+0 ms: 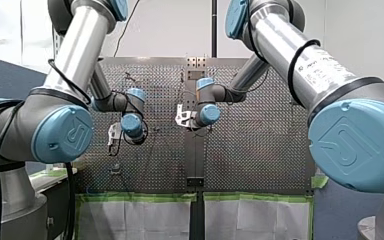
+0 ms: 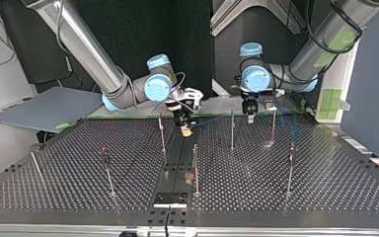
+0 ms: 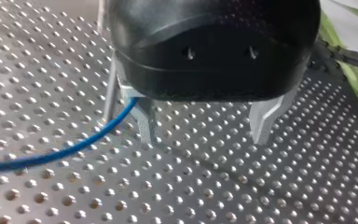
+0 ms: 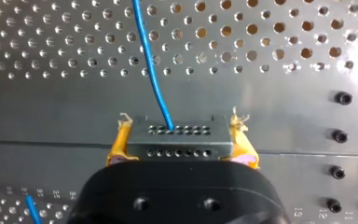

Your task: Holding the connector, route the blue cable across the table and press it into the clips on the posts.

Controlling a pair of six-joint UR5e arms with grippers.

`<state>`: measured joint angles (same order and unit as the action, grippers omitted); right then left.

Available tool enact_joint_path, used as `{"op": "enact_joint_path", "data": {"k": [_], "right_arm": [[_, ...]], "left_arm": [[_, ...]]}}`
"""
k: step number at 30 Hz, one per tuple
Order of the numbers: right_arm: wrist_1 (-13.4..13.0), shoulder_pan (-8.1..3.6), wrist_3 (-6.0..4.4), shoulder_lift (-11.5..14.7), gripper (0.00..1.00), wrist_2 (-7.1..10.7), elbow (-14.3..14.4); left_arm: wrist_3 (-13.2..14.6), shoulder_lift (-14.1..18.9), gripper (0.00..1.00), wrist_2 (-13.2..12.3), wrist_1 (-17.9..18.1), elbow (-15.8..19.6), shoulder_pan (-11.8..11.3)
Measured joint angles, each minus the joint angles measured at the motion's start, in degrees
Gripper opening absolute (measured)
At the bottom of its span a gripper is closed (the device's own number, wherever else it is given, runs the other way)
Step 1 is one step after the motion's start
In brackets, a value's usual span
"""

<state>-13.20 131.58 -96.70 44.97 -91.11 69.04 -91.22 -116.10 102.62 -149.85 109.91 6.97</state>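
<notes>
Right wrist view: connector (image 4: 177, 137) clamped in the right pincer (image 4: 181, 136), far centre of the tabletop (image 4: 270, 98), blue cable (image 4: 151, 70) led out ahead; left pincer (image 3: 204, 137) released, cable lying outside one finger. Unguided slack could be snagged on the posts (image 2: 232, 131), clips missed

- My left arm (image 1: 75, 60): enters the front view from 9 o'clock, elbow folded, forearm reaching in toward the middle.
- My left end effector (image 3: 204, 140): black body, two metal fingers (image 3: 145, 126) spread wide apart; in the top view it hangs at 6 o'clock below its wrist.
- My right arm (image 1: 300, 65): enters the front view from 3 o'clock, elbow folded, forearm reaching toward the middle.
- My right end effector (image 4: 179, 125): yellow pads (image 4: 119, 144) clamped on opposite sides of the connector (image 4: 177, 142); in the top view it angles toward 5 o'clock.
</notes>
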Motion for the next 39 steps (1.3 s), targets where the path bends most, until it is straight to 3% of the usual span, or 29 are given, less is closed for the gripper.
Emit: {"op": "enact_joint_path", "data": {"k": [17, 26, 32, 39], "right_arm": [[0.1, 0.01, -0.17, -0.1, 0.00, 0.00, 0.0], [0.3, -0.02, -0.30, -0.1, 0.00, 0.04, 0.0], [2.0, -0.32, -0.07, 0.0, 0.00, 0.04, 0.0], [4.9, -0.36, 0.26, 0.3, 0.00, 0.02, 0.0]], "left_arm": [[-0.9, 8.5, 1.00, 0.0, 0.5, 7.0, 1.7], [-2.0, 12.7, 1.00, -1.4, 1.0, 10.7, 2.8], [-2.4, 13.2, 1.00, -1.8, 1.9, 11.1, 5.1], [-5.4, 13.2, 1.00, -0.1, 5.2, 10.2, 8.6]]}}
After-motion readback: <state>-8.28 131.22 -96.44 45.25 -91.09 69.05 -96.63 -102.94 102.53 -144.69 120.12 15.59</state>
